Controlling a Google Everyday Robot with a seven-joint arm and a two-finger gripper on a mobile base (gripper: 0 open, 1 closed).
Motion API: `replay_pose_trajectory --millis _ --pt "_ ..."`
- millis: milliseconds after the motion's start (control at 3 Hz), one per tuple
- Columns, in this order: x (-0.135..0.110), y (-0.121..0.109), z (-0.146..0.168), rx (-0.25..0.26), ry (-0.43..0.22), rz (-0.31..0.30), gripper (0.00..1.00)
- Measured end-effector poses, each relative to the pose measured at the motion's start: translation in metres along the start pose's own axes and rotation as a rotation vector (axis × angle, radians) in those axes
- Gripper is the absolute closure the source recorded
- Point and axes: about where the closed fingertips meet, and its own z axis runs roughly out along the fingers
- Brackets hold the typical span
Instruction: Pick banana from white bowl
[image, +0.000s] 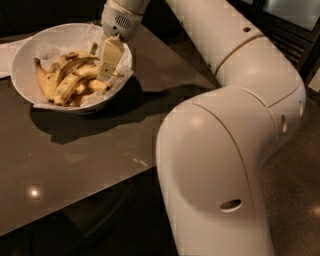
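Observation:
The white bowl (19, 60), lined with crinkled white paper, stands on the dark table at the upper left. Several overripe, brown-spotted bananas (62, 84) lie in it. My gripper (101, 65) reaches down into the right side of the bowl from above. It is open. The near cream finger (110, 57) is right over the bananas, its tip touching or almost touching them. The far finger (93, 48) shows only partly behind it. Nothing is lifted.
The dark glossy table (75, 160) has its front edge running diagonally across the lower left. White paper (6, 55) lies at the far left edge. My large white arm (225, 150) fills the right half of the view.

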Motion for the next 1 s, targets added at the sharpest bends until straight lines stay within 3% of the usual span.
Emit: replay_pose_trajectory --millis 333,1000 --pt "-0.004 0.001 0.001 -0.011 0.010 0.034 0.34" --pt "-0.001 -0.018 -0.008 0.040 0.026 0.081 0.34"
